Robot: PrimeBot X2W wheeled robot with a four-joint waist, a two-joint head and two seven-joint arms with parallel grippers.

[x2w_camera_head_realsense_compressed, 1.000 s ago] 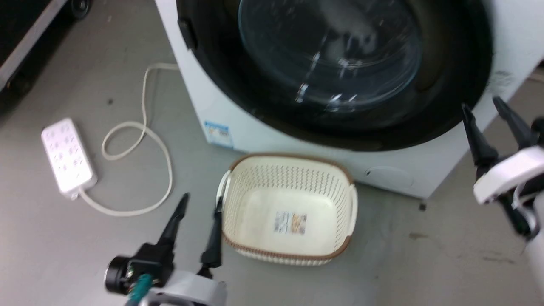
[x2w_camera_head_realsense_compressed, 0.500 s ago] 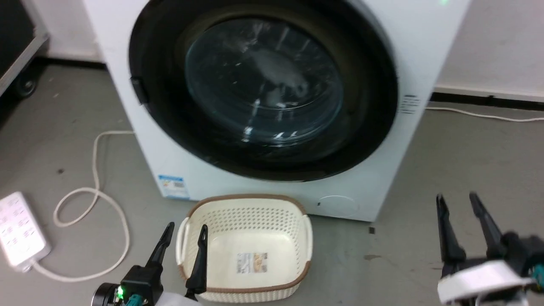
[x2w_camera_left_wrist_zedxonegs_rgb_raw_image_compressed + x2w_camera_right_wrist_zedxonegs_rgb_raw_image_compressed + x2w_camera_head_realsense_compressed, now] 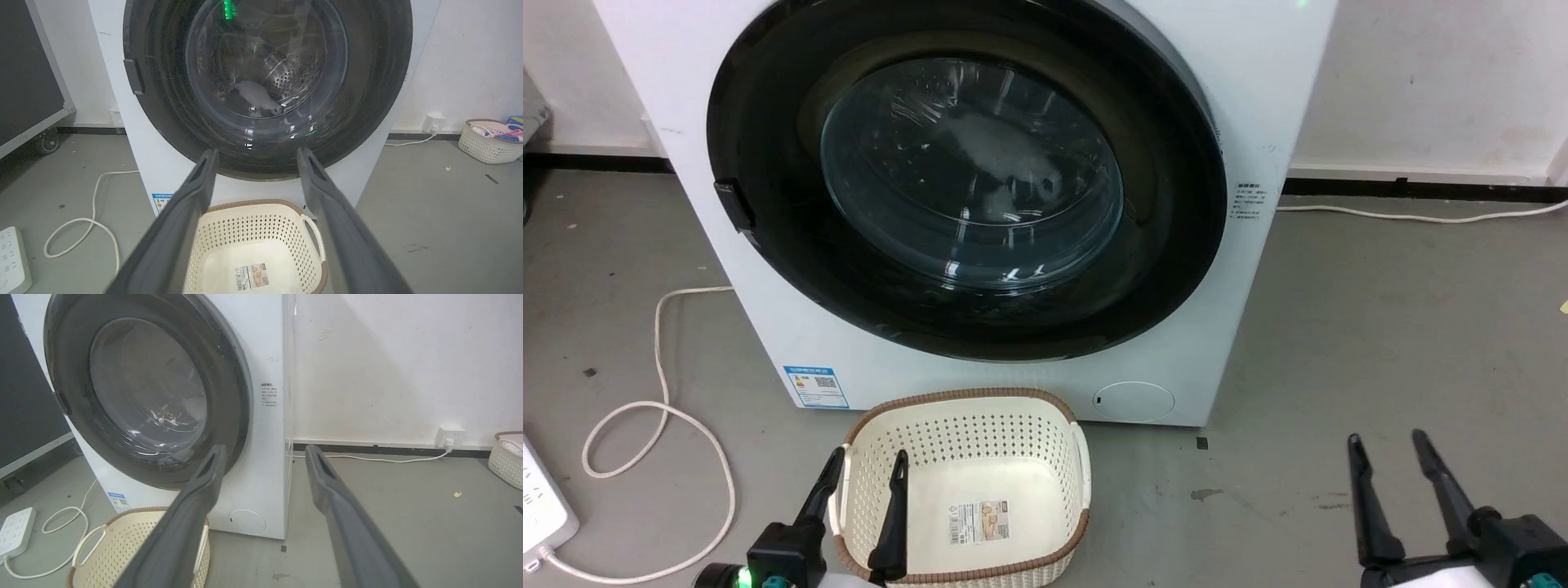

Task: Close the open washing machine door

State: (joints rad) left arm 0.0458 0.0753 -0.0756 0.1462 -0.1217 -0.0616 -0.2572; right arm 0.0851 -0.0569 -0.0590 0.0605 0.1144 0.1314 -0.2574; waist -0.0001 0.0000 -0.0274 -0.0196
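The washing machine door, round and black-rimmed with a bulging glass window, lies flat against the white machine front; its latch tab is on the left. It also fills the left wrist view and shows at an angle in the right wrist view. My left gripper is open and empty, low over the basket's left rim, well short of the door. My right gripper is open and empty above the floor, right of the machine.
A cream perforated basket stands on the floor in front of the machine. A white power strip and looped cable lie left. A second basket and wall socket are far right. A dark cart stands left.
The head camera has tilted up and pulled back, so more of the machine shows. My right gripper has drawn away from the machine's lower right corner. The door stays against the front.
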